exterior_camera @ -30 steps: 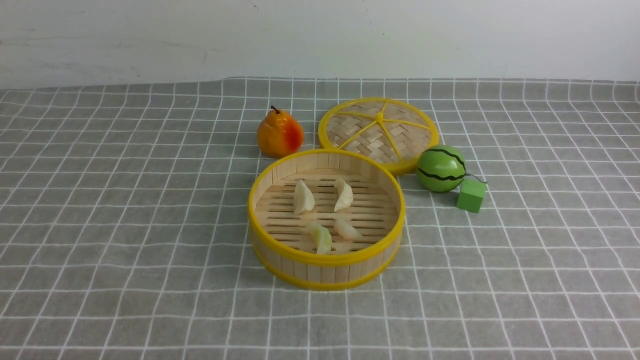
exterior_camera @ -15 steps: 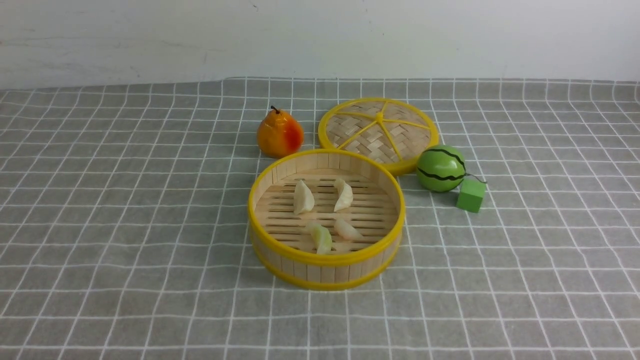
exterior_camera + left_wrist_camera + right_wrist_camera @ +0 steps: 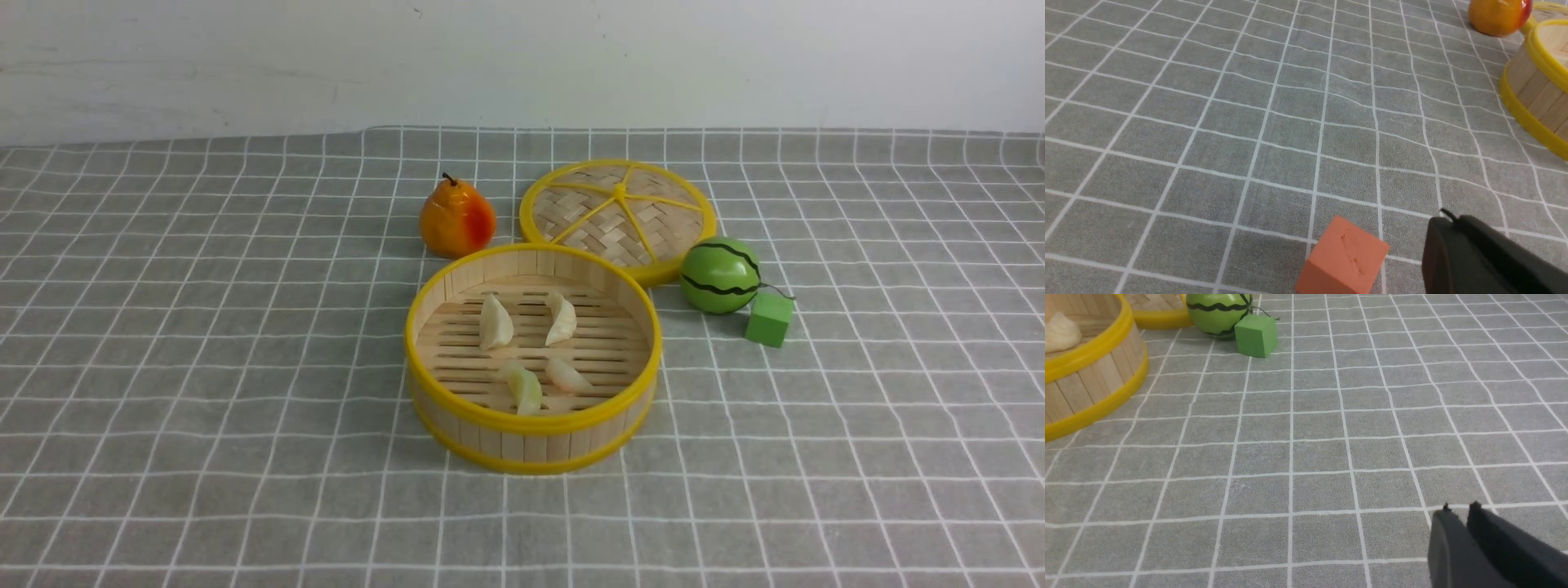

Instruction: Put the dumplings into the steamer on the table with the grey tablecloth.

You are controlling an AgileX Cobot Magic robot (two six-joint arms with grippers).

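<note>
All four dumplings (image 3: 529, 343) sit inside the steamer (image 3: 532, 441), mid-tabletop (image 3: 163, 408) on the grey tablecloth (image 3: 857, 457). Lid (image 3: 618, 214), pear (image 3: 456, 219) and watermelon (image 3: 720, 275) sit just behind it toward the far edge. Left gripper (image 3: 1447, 218) jaws are clenched on nothing; right gripper (image 3: 1458, 508) jaws sit barely parted, empty.

Counter (image 3: 204, 343) under grey tablecloth (image 3: 857, 457). Centre: steamer (image 3: 531, 445). Far side: pear (image 3: 456, 219), woven lid (image 3: 618, 216). Right: watermelon ball (image 3: 720, 275), touching green cube (image 3: 769, 318). Near left: orange cube (image 3: 1343, 258).
</note>
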